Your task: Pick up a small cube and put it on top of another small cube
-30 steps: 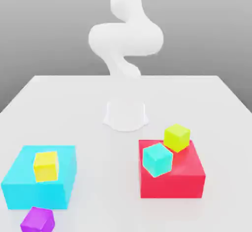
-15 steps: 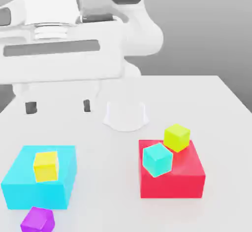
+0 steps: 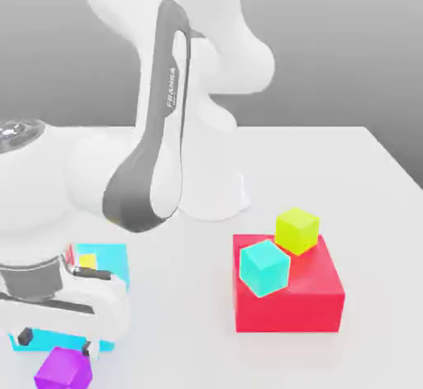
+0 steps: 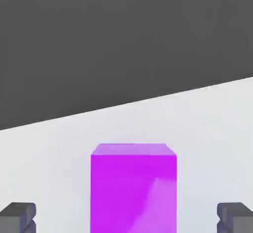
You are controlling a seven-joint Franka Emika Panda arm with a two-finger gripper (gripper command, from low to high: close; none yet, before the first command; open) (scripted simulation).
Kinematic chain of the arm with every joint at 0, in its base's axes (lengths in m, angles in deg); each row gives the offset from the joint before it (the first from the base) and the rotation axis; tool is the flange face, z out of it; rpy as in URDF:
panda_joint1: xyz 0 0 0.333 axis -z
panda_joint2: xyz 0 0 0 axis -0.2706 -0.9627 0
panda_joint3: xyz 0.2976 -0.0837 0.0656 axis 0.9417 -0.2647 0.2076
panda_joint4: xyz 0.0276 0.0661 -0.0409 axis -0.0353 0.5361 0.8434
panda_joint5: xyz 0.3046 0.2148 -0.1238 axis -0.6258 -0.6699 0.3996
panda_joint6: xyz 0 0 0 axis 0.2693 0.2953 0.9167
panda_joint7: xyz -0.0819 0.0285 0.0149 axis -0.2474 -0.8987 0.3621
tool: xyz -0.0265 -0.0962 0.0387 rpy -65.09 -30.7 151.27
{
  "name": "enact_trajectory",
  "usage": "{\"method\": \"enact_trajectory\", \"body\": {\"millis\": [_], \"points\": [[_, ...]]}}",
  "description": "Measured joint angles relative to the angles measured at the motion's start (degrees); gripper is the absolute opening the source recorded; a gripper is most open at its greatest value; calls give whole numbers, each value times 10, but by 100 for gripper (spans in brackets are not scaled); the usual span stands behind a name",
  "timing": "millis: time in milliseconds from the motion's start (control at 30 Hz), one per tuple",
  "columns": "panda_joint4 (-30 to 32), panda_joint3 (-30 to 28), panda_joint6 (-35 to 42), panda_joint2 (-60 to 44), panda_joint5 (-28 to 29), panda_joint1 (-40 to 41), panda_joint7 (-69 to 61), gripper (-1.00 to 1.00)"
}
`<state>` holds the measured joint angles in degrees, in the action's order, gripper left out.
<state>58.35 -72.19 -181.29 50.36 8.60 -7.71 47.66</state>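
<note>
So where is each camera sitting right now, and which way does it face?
Exterior view: off the arm, across the table from the robot's base, looking back at it and slightly down; the arm and the gripper show, with the red block on the exterior view's right.
Hand view: on the hand, looking out past the open fingers toward the purple cube and the table; only fingertips show of the robot.
Shared: the purple cube, the fingers and the table.
</note>
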Motion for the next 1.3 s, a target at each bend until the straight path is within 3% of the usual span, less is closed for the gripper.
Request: {"method": "enact_trajectory", "body": {"millis": [33,267,400,1300], "points": [[-4,8,-14,-18,-7,7,-5,-100],[-4,9,-15,-21,-8,8,-6,-100],[12,-17,38,49,24,-12,16,-100],[363,182,232,603,72,-285,-218,-100]]}}
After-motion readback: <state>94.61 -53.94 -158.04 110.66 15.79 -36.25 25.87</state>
